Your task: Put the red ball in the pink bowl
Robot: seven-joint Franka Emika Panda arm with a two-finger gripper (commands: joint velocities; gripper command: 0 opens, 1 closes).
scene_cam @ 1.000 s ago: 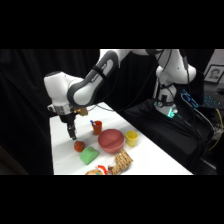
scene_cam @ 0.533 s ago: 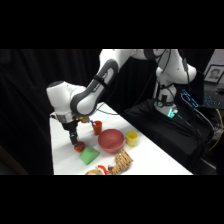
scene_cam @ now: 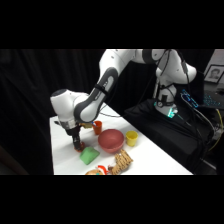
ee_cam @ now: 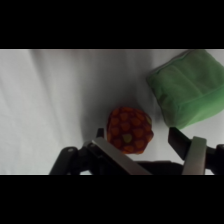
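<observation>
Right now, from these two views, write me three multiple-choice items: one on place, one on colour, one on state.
1. Where is the red ball?
A. On the white table, between the gripper's fingers
B. Inside the pink bowl
C. In the yellow cup

2. What colour is the soft block lying beside the ball?
A. Blue
B. Green
C. Black

3. How do the jaws stand?
A. Clamped on the bowl's rim
B. Shut on empty air
C. Open, one finger at each side of the ball

Key: 1 A, since the wrist view shows the ball on the cloth between the fingers; 2 B, green in both views; 3 C, as gaps show between the ball and the fingers.
</observation>
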